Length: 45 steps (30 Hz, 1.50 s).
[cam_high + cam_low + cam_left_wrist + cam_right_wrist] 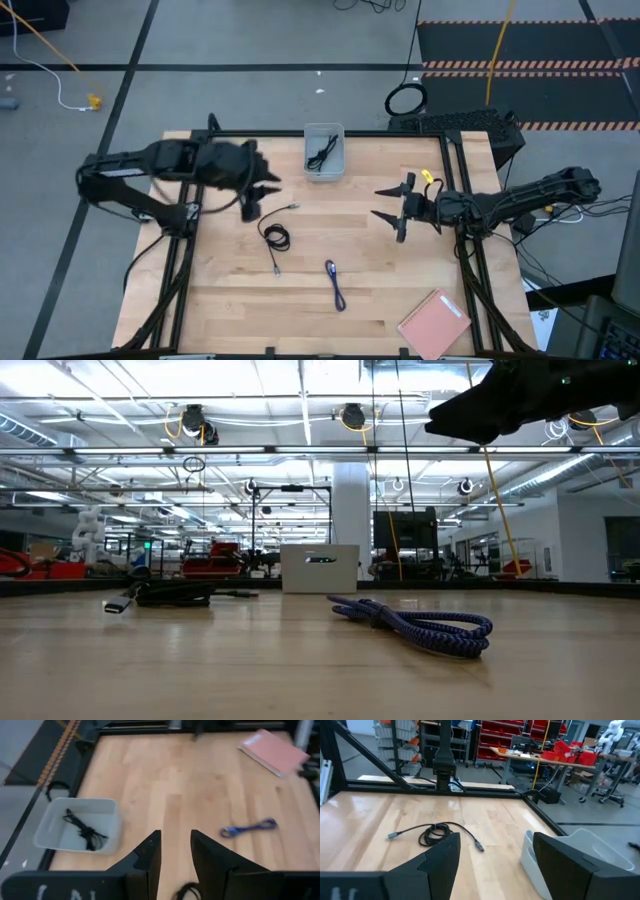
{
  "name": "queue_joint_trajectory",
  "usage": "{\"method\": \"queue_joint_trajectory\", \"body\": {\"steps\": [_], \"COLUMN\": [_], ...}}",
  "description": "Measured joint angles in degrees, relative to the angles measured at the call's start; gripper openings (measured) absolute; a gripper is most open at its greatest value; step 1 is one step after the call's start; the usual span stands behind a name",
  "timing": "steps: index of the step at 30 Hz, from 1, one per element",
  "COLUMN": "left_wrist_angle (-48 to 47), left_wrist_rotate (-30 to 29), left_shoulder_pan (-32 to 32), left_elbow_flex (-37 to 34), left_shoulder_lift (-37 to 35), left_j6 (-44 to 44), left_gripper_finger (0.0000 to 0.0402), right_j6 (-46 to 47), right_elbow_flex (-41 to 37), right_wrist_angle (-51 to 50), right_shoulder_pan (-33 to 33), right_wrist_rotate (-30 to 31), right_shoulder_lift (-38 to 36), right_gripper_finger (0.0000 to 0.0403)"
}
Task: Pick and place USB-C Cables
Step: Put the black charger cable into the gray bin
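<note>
Hovering over the table (360,300): both end effectors, fingers parted.

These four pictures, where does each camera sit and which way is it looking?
High view: above the table, looking straight down; both arms show, left jaws and right jaws open.
Low view: at table-top height, looking across the blue-purple cable; one arm overhead.
Left wrist view: on the left arm, over its own jaws, toward the bin.
Right wrist view: on the right arm, toward the loose black cable.
Shared: the bin, holding a black cable, shows in the high and left wrist views.
</note>
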Motion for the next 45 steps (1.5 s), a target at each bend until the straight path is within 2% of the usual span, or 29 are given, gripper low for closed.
{"method": "queue_joint_trajectory", "body": {"steps": [7,13,22,29,36,45], "left_wrist_angle": [6.8,8.7,8.7,8.7,9.0,9.7], "left_wrist_rotate": [-1.8,-5.7,-7.2,-8.2,-8.4,-2.4], "left_shoulder_pan": [-9.1,-14.3,-16.0,-16.0,-17.1,-18.1], "left_elbow_flex": [-11.0,-16.2,-19.2,-21.6,-24.5,-24.6], "left_shoulder_lift": [-6.4,-7.2,-7.2,-7.1,-6.9,1.7], "left_j6": [-0.1,0.9,-2.0,-9.1,-12.6,-12.8], "left_gripper_finger": [0.0108,0.0108,0.0108,0.0108,0.0108,0.0110], "right_j6": [2.5,2.9,2.9,2.8,2.8,2.9], "right_elbow_flex": [0.0,0.0,0.0,0.0,0.0,0.0], "right_wrist_angle": [-0.1,-0.5,-0.4,0.8,2.2,2.1], "right_shoulder_pan": [1.1,1.2,1.2,1.2,1.2,1.2], "right_wrist_rotate": [0.0,0.1,0.0,-5.8,-5.9,-5.9], "right_shoulder_lift": [0.0,0.0,0.0,0.0,0.0,0.0], "right_gripper_finger": [0.0242,0.0242,0.0242,0.0242,0.0242,0.0242]}}
